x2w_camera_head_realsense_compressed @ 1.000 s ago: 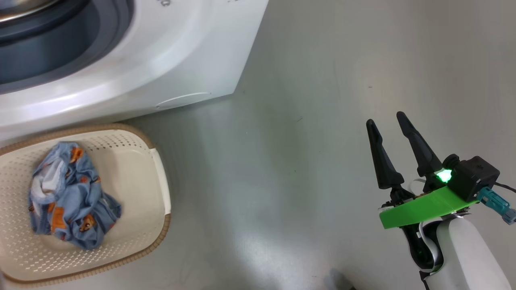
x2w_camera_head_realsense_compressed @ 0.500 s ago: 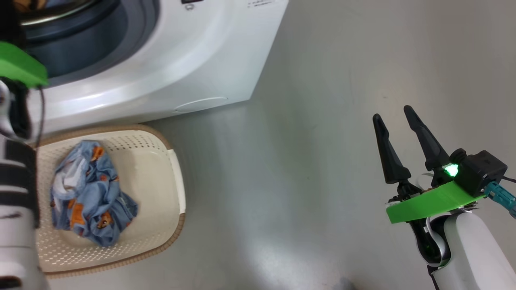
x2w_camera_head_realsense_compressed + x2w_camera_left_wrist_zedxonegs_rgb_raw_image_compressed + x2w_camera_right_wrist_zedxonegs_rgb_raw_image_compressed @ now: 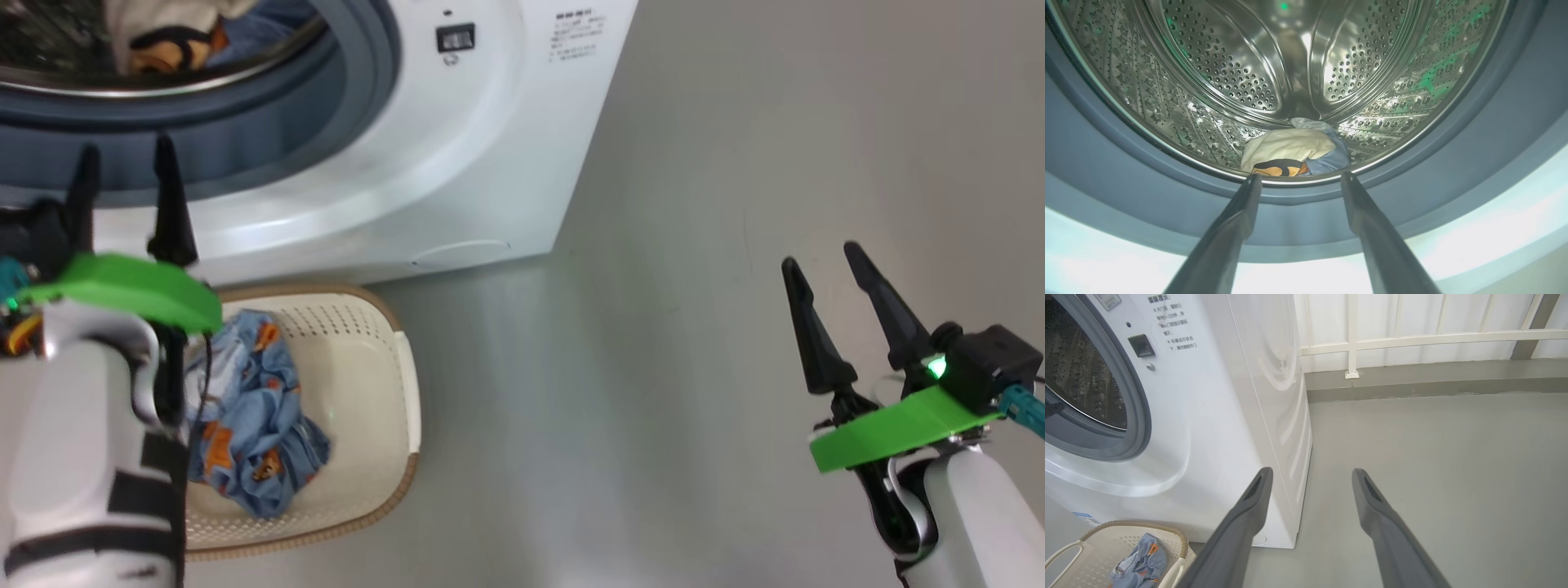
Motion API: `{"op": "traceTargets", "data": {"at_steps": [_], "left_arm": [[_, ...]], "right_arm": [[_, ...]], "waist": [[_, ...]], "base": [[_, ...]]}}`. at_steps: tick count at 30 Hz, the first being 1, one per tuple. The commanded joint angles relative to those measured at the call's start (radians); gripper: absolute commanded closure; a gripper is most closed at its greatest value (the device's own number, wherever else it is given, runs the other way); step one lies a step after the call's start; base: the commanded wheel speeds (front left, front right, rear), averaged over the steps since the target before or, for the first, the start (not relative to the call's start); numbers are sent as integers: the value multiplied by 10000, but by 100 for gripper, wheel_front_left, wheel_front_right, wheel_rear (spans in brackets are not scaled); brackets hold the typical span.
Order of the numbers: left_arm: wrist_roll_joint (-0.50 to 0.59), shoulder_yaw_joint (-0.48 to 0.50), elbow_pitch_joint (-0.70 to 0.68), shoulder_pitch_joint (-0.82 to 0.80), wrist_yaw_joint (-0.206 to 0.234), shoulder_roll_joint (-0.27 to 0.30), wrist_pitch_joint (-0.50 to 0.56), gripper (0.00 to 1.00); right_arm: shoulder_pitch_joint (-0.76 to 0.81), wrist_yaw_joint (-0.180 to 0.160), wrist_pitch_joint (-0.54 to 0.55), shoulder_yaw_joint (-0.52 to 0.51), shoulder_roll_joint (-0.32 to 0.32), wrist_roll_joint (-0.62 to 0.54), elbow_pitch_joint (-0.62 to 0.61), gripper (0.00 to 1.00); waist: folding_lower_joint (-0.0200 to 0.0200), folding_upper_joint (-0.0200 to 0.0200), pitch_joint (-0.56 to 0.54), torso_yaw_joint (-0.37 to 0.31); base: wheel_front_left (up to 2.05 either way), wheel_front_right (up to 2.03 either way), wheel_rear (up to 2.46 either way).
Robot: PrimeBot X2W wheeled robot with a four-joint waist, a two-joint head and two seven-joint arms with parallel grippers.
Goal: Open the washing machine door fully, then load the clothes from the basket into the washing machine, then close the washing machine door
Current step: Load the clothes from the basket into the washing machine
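Note:
The white washing machine [image 3: 457, 163] stands with its mouth uncovered; the door is out of view. A cream garment [image 3: 1286, 149] with an orange and black print lies at the front of the steel drum [image 3: 1229, 65]. My left gripper [image 3: 122, 163] hovers open and empty just before the grey rubber ring [image 3: 359, 90], fingers pointing into the drum. Below it on the floor sits the cream basket [image 3: 375, 359] holding a light blue garment [image 3: 253, 416] with orange prints. Over bare floor at the right, my right gripper [image 3: 824, 265] is open with nothing in it.
The grey floor [image 3: 653, 327] stretches right of the machine. A white railing [image 3: 1412, 339] and low kerb run along the far wall in the right wrist view. My left forearm [image 3: 82, 457] covers the basket's left part.
The head camera has turned, bringing the drum and the left arm into the picture. The left gripper has drawn back out of the drum mouth, open, with the cream garment left inside.

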Motion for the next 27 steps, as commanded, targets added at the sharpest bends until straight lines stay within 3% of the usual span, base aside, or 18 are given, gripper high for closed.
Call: {"op": "traceTargets", "data": {"at_steps": [1, 27], "left_arm": [[47, 176, -370, 283, -19, 333, -53, 0], [292, 419, -3287, 5903, -20, 104, -53, 0]], "right_arm": [[302, 16, -48, 173, -126, 33, -177, 0], [2984, 16, -48, -179, -795, 585, -37, 0]], "waist": [[0, 0, -527, 308], [0, 0, -3611, 862]], "base": [[0, 0, 0], [0, 0, 0]]}}
